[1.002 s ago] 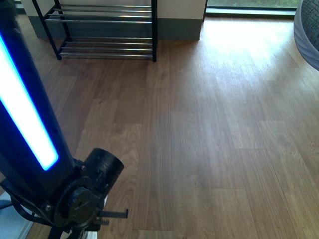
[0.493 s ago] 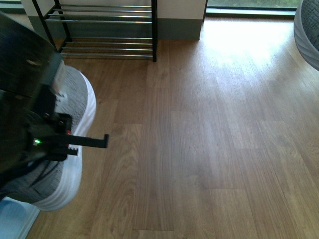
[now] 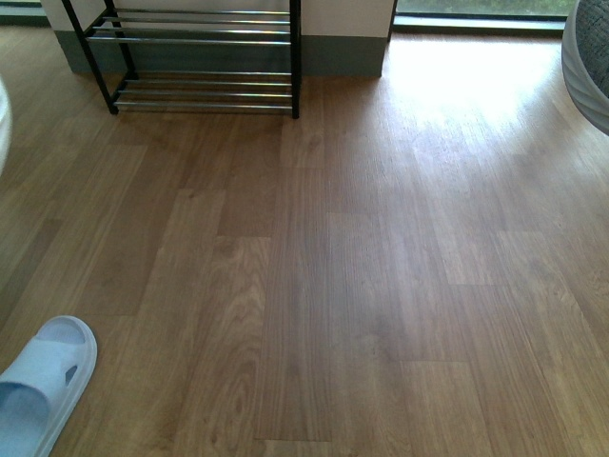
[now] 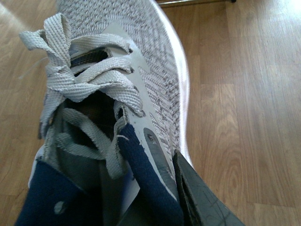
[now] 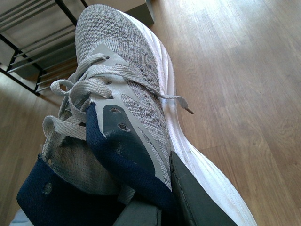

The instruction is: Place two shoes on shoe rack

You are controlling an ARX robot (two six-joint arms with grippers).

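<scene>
The left claw (image 4: 162, 197) is found clenched on the collar of the left-held sneaker (image 4: 141, 70). One dark finger (image 4: 200, 197) is seen pressed against the outer side of the collar, and the other finger is hidden. This sneaker is recorded as grey knit fabric with flat pale grey laces, a navy padded lining and a thick white sole, and it is held over the wooden floor (image 4: 254, 117). The right claw (image 5: 157, 200) is likewise found closed on the collar of the right-held sneaker (image 5: 127, 70), with one dark finger (image 5: 197, 202) laid against its outer side. The same grey knit, navy lining, loose laces and ribbed white sole are noted, and the toe is pointed toward the shoe rack (image 3: 190, 40). Neither arm is seen in the front view. A pale blue slide sandal (image 3: 38, 386) is recorded lying on the floor at the near left corner, partly cut off by the frame edge. The rack is located far off at the left, against the wall, with a black frame and shelves of shiny chrome rods. A grey rounded object (image 3: 588, 57) is noted at the far right edge and cannot be identified.
</scene>
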